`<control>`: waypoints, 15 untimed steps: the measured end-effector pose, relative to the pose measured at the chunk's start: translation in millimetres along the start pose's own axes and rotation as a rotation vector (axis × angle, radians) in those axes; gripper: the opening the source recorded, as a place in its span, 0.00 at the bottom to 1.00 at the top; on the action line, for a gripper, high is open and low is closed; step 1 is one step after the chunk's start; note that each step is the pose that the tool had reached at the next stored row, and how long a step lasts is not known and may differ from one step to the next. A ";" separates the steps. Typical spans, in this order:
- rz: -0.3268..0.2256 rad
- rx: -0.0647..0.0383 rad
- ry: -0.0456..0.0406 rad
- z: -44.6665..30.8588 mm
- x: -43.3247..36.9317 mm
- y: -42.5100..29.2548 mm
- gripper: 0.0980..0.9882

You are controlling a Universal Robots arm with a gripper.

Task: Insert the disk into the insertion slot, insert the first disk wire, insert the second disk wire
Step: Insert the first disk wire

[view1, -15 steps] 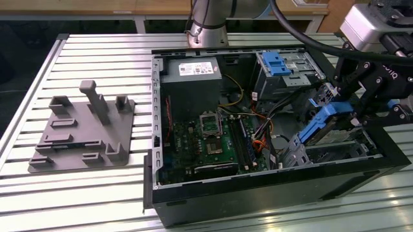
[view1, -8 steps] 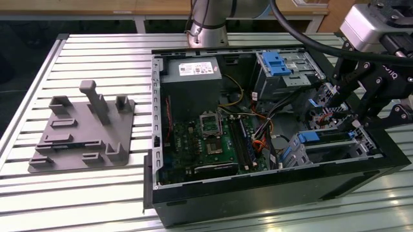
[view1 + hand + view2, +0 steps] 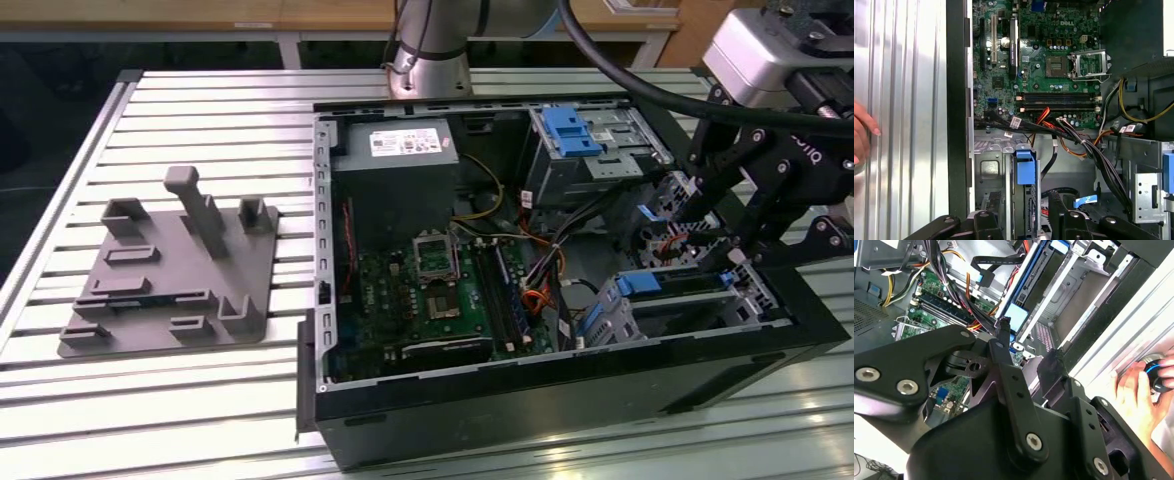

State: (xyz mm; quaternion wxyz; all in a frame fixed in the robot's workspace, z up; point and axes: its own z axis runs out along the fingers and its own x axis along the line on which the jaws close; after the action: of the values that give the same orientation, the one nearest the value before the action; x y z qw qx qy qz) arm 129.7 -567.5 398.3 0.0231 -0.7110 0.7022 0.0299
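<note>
The disk, edge-on with a blue carrier tab [image 3: 643, 283], sits in the insertion slot [image 3: 701, 312], a low silver bay at the exterior view's right of the open case. Its blue tab [image 3: 1025, 167] and rail [image 3: 1034, 275] show in both wrist views. My gripper [image 3: 718, 245] hangs just above the bay, open. Its black fingers [image 3: 1059, 212] stand either side of the carrier without touching it. A black flat cable with a blue plug [image 3: 985, 277] lies loose beside the bay, and its blue end [image 3: 1085, 201] is unplugged. Red and orange wires [image 3: 1044, 116] run nearby.
A taller cage with a blue latch [image 3: 577, 130] and a power supply [image 3: 394, 150] fill the case's far side, with the motherboard [image 3: 427, 290] in front of the power supply. A grey fixture [image 3: 174, 270] lies on the slatted table. A person's hand [image 3: 1136, 397] rests outside the case wall.
</note>
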 end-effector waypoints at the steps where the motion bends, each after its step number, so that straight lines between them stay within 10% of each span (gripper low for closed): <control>1: 0.000 0.000 0.0000 0.0 0.0 0.0 0.45; 7: 0.000 -0.003 -0.0001 0.7 -0.3 -2.2 0.45; 15: 0.000 -0.026 -0.0003 3.1 -1.0 -23.6 0.45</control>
State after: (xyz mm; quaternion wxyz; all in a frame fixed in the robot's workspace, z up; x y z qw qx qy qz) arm 153.2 -565.9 395.1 0.0141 -0.7112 0.7017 0.0391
